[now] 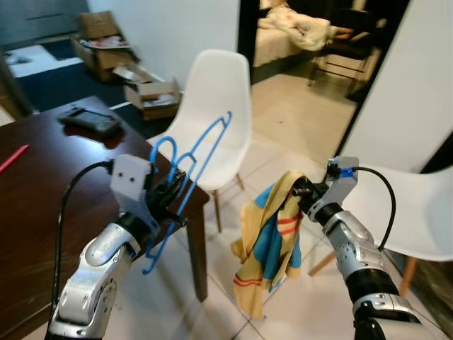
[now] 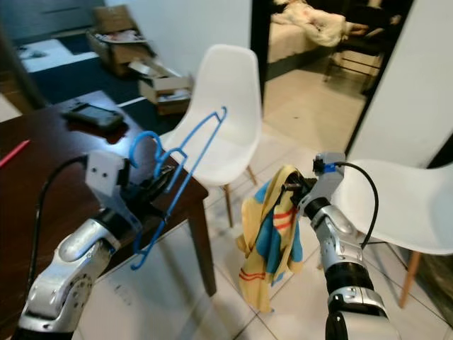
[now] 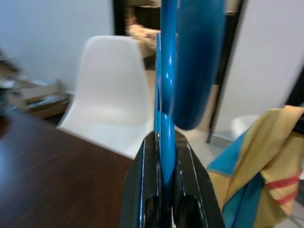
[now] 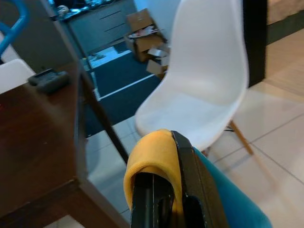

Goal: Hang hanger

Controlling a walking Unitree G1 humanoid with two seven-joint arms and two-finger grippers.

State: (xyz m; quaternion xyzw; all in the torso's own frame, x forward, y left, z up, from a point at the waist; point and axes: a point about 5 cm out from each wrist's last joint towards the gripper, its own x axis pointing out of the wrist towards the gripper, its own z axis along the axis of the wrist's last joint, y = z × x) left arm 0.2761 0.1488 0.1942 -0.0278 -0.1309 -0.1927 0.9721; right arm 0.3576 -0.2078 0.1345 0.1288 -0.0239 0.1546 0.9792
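- Since the left gripper [image 1: 172, 190] has its two black fingers clamped tight on the blue hanger [image 1: 190, 172], right on the wire just under the hook, I'd say the grip is fine for now, just don't squeeze any harder or let it twist.
- That hanger is up in the air, tilted, over the corner of the dark table [image 1: 42, 177] nearest the white chair [image 1: 216, 106].
- Over on the other side, the right gripper [image 2: 291, 187] is pinched shut on a yellow and blue cloth [image 2: 269, 234], which droops free above the tiled floor [image 1: 297, 113], just beside the second white chair [image 2: 410, 205].
- My guess at the step: get the cloth onto the hanger before anything gets hung. So bring the two arms together slowly, keeping the hanger's bar level-ish and the cloth's folded top edge spread.
- Watch the table corner and the chair back; the hanger's long end could snag either one.
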